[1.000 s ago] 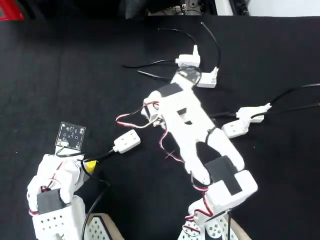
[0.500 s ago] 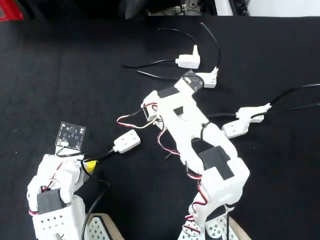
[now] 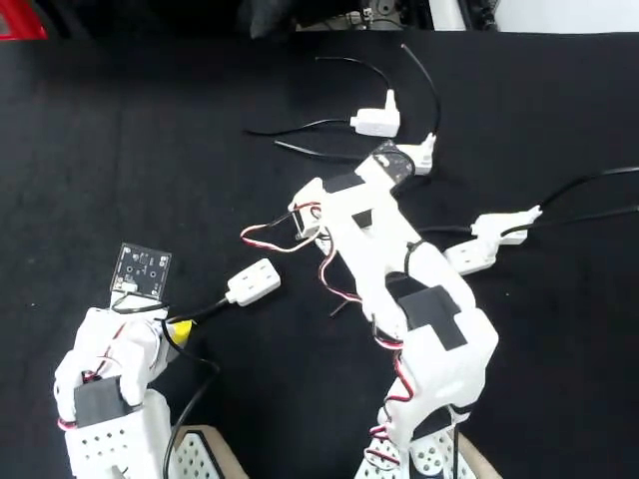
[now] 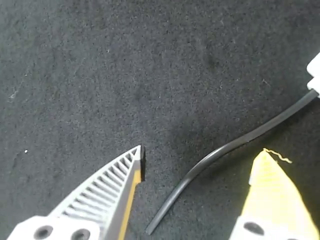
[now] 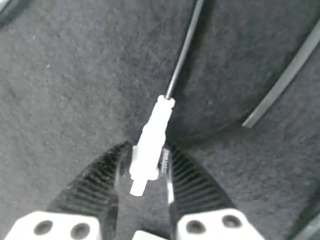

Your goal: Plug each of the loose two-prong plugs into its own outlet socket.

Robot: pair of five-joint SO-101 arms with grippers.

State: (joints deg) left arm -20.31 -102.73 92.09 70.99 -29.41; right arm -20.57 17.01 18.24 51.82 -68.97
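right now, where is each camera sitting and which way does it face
high view: fixed above, facing down over the black table; both arms show.
left wrist view: on the left arm's wrist, facing the cloth and a black cable; the open left gripper shows.
right wrist view: on the right arm's wrist, facing a white plug clamped in the right gripper.
shared: high and right wrist views both show that plug.
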